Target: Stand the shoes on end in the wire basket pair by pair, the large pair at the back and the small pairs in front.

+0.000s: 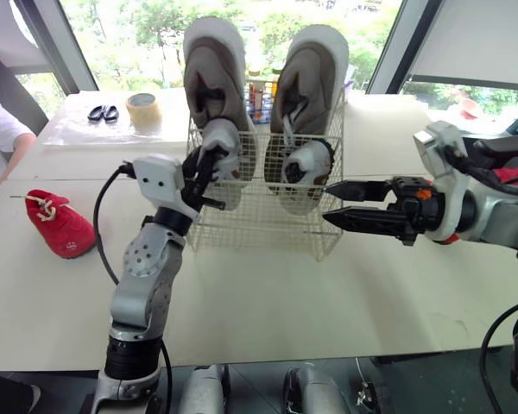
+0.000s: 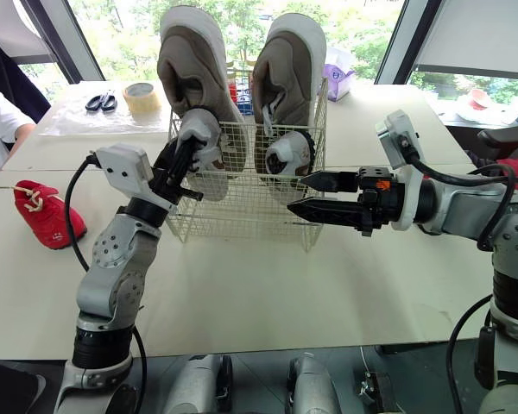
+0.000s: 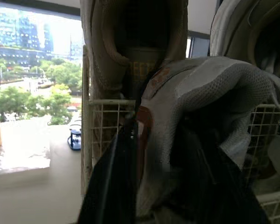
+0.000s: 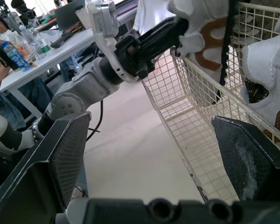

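Note:
A white wire basket (image 1: 268, 226) stands mid-table. Two large beige shoes (image 1: 214, 69) (image 1: 309, 73) stand on end along its back. A small grey-and-white shoe (image 1: 306, 164) sits in the front right. Its mate (image 1: 227, 145) is at the front left, its upper part above the rim, and my left gripper (image 1: 209, 177) is opening at its edge; the left wrist view shows that shoe (image 3: 214, 102) close up. My right gripper (image 1: 327, 203) hangs open just off the basket's front right corner, holding nothing. A small red shoe (image 1: 59, 222) lies on the table far left.
A tape roll (image 1: 143, 110) and scissors (image 1: 103, 113) lie on a plastic sheet at the back left. A person's arm (image 1: 2, 138) reaches the table's left edge. Bare table spreads in front of the basket.

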